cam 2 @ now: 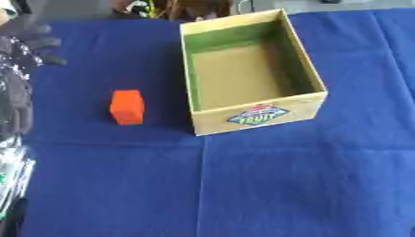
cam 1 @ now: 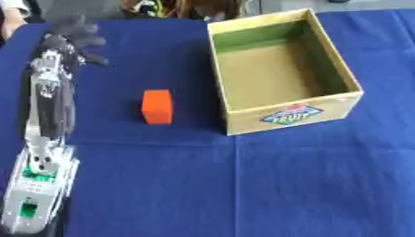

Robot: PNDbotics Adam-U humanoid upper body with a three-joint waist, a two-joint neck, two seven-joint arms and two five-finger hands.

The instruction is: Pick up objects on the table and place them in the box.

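An orange block (cam 1: 156,106) stands on the blue cloth, just left of an open cardboard box (cam 1: 351,98) with a fruit label on its front wall. Nothing shows inside the box. My left arm stretches up the left side of the view, and my left hand (cam 1: 74,38) hovers at the far left, well behind and left of the block. Its fingers are spread and relaxed, holding nothing. My right hand shows in neither view.
The blue cloth (cam 1: 267,185) covers the whole table, with bare cloth in front of the box and block. Dark clutter and part of a person show along the far edge.
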